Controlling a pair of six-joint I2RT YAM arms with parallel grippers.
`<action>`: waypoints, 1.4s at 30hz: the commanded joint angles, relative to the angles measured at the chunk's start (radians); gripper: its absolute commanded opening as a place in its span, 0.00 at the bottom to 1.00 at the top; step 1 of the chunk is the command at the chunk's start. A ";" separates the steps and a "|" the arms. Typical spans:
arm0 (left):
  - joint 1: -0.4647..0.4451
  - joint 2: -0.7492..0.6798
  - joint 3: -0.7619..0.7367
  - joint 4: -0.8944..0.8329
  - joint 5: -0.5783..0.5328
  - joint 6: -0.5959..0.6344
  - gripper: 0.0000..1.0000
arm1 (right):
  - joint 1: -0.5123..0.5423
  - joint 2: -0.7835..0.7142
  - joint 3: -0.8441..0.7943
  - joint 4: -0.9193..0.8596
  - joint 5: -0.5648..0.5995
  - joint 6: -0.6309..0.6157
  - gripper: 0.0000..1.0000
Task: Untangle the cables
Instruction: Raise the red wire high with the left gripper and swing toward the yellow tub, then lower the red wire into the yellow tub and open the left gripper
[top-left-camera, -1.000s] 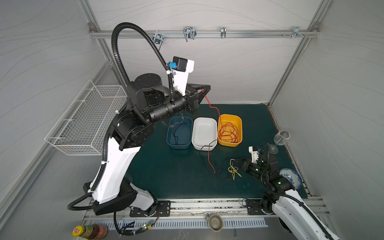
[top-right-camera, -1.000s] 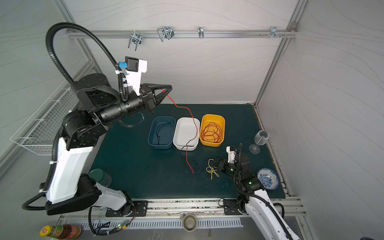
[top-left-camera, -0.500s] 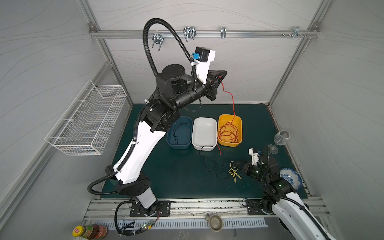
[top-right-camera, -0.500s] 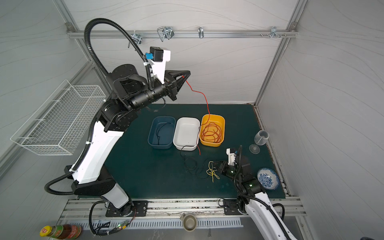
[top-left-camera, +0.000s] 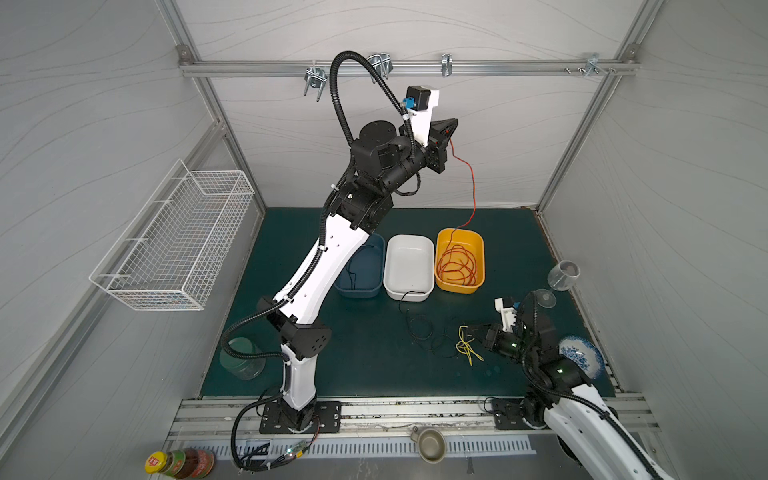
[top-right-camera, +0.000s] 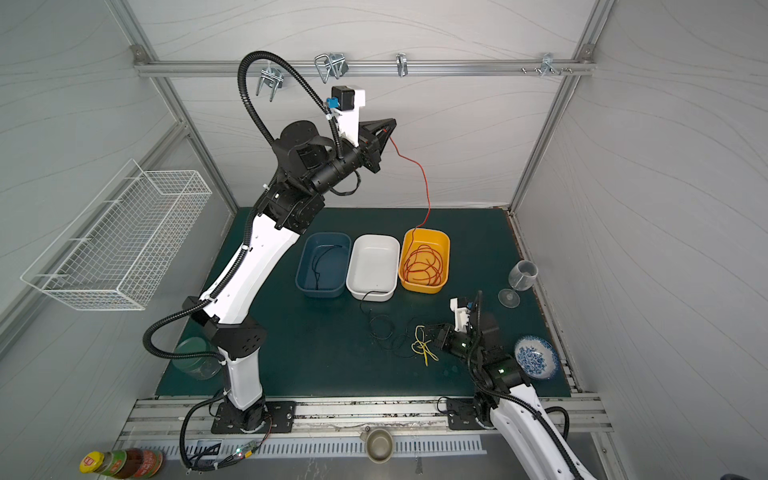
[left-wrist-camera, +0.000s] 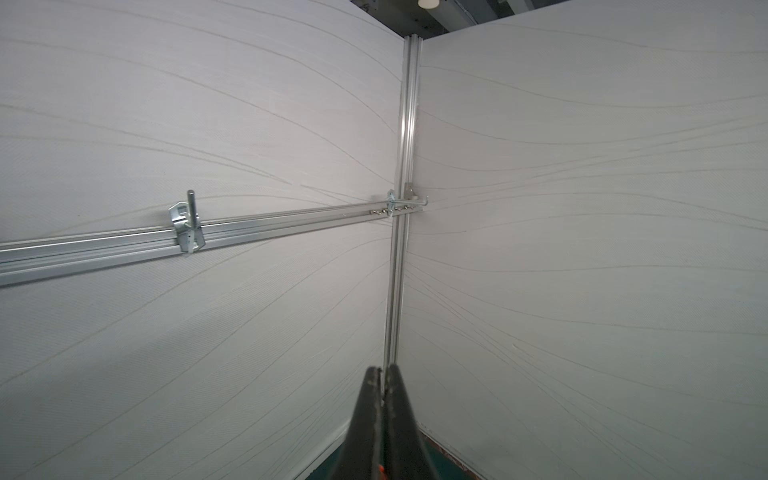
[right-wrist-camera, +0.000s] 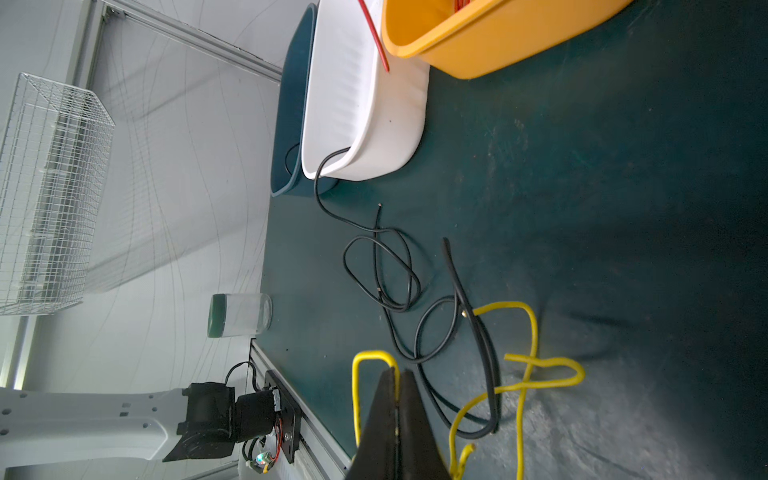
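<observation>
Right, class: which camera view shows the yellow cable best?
The right wrist view: the yellow cable lies close, loops distinct. Both top views show it small; the left wrist view misses it.

Open mat (top-left-camera: 365, 357) before bins (top-left-camera: 409, 266) (cables (top-left-camera: 464, 345) rightward).

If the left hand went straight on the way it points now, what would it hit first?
Probably the aluminium corner post: in the wrist view the left hand aims almost at it, with nothing in between. How far off the post stands is unclear.
</observation>
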 joint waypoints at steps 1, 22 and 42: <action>0.024 0.029 0.061 0.155 0.043 -0.081 0.00 | 0.013 0.023 0.000 0.055 -0.019 -0.004 0.00; -0.053 0.027 -0.363 0.223 -0.003 -0.065 0.00 | 0.065 0.040 -0.052 0.127 0.007 0.010 0.00; -0.074 0.078 -0.546 -0.041 -0.193 -0.189 0.00 | 0.090 -0.048 -0.051 0.058 0.007 0.033 0.00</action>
